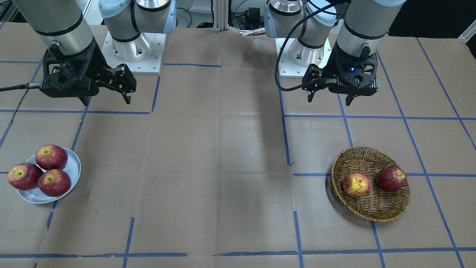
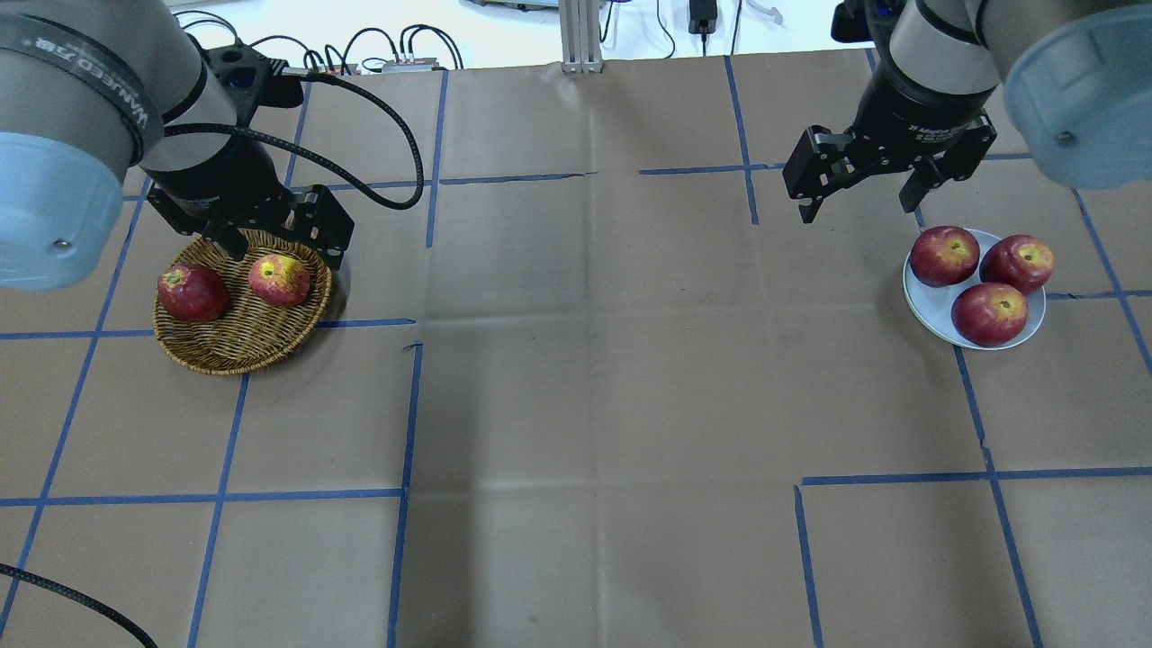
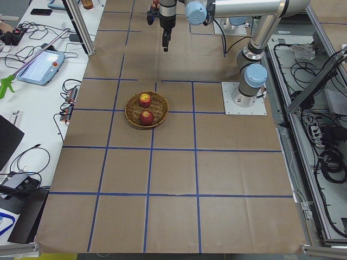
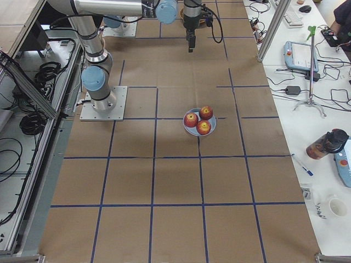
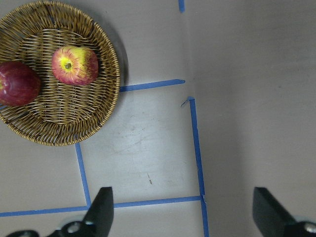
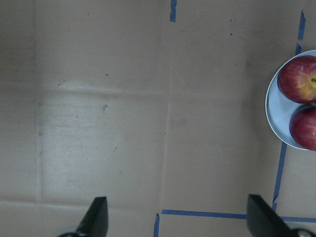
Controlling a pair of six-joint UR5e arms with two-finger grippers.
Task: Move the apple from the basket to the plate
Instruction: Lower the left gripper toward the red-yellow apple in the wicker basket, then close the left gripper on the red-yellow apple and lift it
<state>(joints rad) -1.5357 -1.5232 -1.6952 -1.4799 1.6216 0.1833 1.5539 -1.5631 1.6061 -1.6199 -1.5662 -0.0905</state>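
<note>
The mottled red and yellow apple (image 1: 356, 184) lies in the woven basket (image 1: 372, 215) beside a dark red apple (image 1: 391, 179). In the left wrist view the apple (image 5: 74, 65) sits in the basket (image 5: 64, 133) at the upper left. My left gripper (image 1: 330, 99) is open and empty, hovering high on the robot's side of the basket. The blue-grey plate (image 1: 75, 167) holds three dark red apples (image 1: 51, 157). My right gripper (image 1: 107, 101) is open and empty, hovering high on the robot's side of the plate (image 2: 929, 308).
Brown paper with blue tape lines (image 1: 286, 141) covers the table. The two arm bases (image 1: 130, 52) stand at the robot's edge. A black cable (image 2: 396, 135) loops from the left wrist. The plate's rim (image 6: 275, 116) shows at the right edge of the right wrist view.
</note>
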